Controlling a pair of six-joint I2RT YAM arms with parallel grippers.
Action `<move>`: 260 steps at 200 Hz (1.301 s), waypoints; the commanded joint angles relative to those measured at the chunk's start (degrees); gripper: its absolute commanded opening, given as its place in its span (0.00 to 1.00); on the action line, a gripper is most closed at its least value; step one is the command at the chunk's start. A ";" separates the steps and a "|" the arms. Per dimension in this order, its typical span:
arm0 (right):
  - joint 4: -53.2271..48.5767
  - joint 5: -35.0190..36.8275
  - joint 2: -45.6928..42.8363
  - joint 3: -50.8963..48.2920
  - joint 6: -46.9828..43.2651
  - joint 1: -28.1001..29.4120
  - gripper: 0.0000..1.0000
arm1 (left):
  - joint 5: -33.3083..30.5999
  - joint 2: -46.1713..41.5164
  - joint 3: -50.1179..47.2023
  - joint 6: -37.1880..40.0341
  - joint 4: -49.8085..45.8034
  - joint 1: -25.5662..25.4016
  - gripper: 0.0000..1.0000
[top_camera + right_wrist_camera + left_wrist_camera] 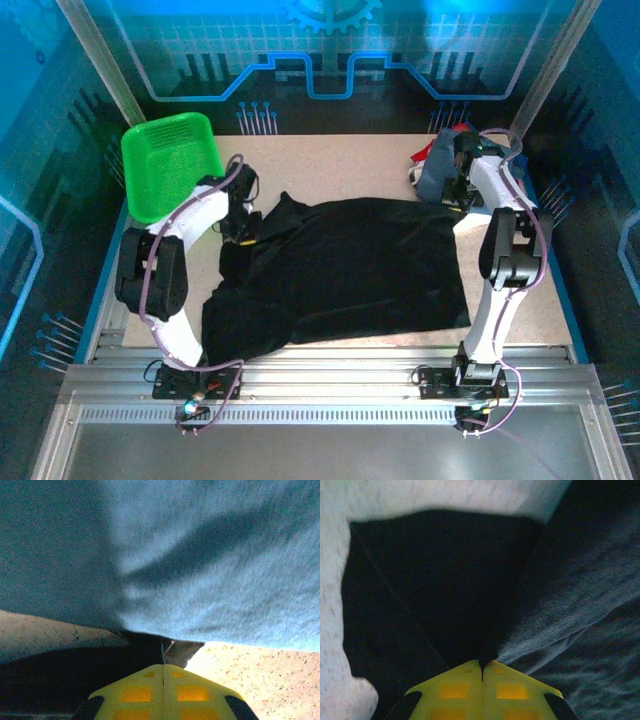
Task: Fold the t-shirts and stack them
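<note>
A large black t-shirt point(360, 260) lies spread over the middle of the table. My left gripper point(243, 225) is at its far left part. In the left wrist view that gripper point(482, 666) is shut, with a fold of the black cloth point(445, 580) pinched at the yellow tips. My right gripper point(462, 200) is at the shirt's far right corner. In the right wrist view it point(163, 666) is shut on the black edge point(75, 675), right beside a slate-blue t-shirt point(200, 555). That slate-blue tee point(435, 170) lies bunched at the far right with bits of red point(452, 130) and white point(418, 172) cloth.
A green mesh basket point(170, 160) stands tilted at the far left corner. Bare speckled tabletop point(330, 165) lies between the basket and the pile of shirts. Metal rails point(320, 380) run along the near edge by the arm bases.
</note>
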 commanded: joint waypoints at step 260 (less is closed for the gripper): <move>2.75 -2.07 -1.82 -2.77 -0.79 -1.13 0.00 | -17.82 24.29 27.05 5.87 -4.84 -18.59 0.53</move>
